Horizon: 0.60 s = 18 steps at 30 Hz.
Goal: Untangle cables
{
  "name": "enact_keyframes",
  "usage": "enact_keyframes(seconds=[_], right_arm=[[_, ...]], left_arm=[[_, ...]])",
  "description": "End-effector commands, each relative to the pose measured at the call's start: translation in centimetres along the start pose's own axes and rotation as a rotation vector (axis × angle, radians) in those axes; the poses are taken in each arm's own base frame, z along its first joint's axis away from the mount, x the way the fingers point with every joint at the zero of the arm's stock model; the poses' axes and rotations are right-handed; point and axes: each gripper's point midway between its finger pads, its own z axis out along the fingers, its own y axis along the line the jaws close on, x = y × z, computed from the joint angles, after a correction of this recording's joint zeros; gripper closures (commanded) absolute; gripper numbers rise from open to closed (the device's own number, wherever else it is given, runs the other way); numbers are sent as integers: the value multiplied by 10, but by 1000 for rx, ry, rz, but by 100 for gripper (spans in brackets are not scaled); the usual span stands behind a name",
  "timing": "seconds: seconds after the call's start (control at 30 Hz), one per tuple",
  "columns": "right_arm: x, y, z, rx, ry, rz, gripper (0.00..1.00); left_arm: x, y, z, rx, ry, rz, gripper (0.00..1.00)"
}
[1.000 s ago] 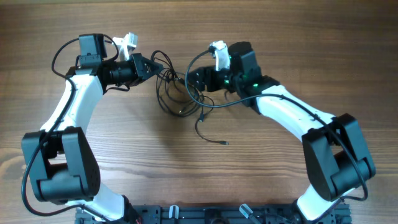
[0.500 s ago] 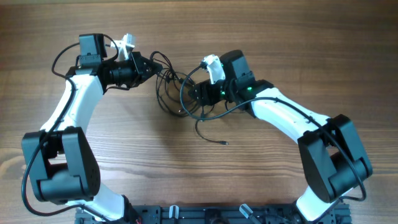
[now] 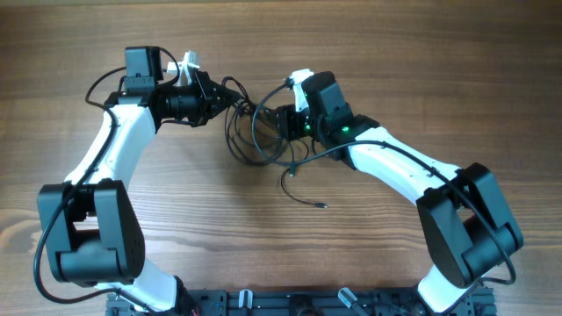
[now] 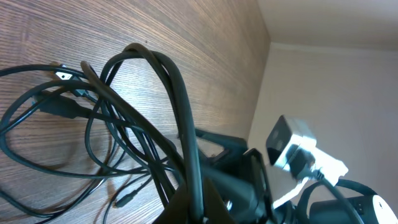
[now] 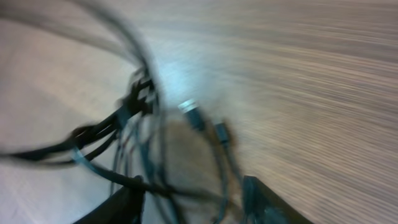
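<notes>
The cables (image 3: 255, 139) are a tangle of thin black cords on the wooden table between my two grippers. One loose end trails to a small plug (image 3: 323, 206). My left gripper (image 3: 221, 96) is at the tangle's upper left, shut on a thick loop of the cables (image 4: 181, 118) that rises from its jaws (image 4: 196, 202). My right gripper (image 3: 276, 124) is at the tangle's right side. In the blurred right wrist view its fingers (image 5: 196, 204) are spread apart, with several cords (image 5: 149, 143) and a silvery-tipped plug (image 5: 189, 107) running between and ahead of them.
The table is bare brown wood (image 3: 395, 53). The right arm's camera housing (image 4: 292, 146) shows in the left wrist view beyond the tangle. Both arm bases stand at the table's front edge (image 3: 281, 303).
My right gripper has moved left and down into the tangle. My left arm has shifted a little right. The tangle has bunched up and its trailing end has slid slightly right.
</notes>
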Motion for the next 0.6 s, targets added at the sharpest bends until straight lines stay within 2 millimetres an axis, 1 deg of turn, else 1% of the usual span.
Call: enact_keyframes(seconds=[0.0, 0.2, 0.3, 0.4, 0.43, 0.5, 0.57], right_arm=[[-5, -35, 4, 189, -64, 119, 52], [-11, -32, 5, 170, -86, 117, 52], [-10, -29, 5, 153, -81, 117, 51], [-6, -23, 6, 121, -59, 111, 51], [-2, -21, 7, 107, -38, 112, 50], [6, -23, 7, 114, -6, 116, 47], [15, -27, 6, 134, 26, 119, 46]], left_arm=[[0, -5, -4, -2, -18, 3, 96], [0, -6, -4, -2, -17, 3, 96], [0, -5, -4, -2, -17, 3, 96], [0, -5, -4, -2, -17, 3, 96], [0, -5, -4, -2, -17, 3, 96], [0, -5, -4, -2, -18, 3, 96], [0, -5, -4, -2, -18, 3, 96]])
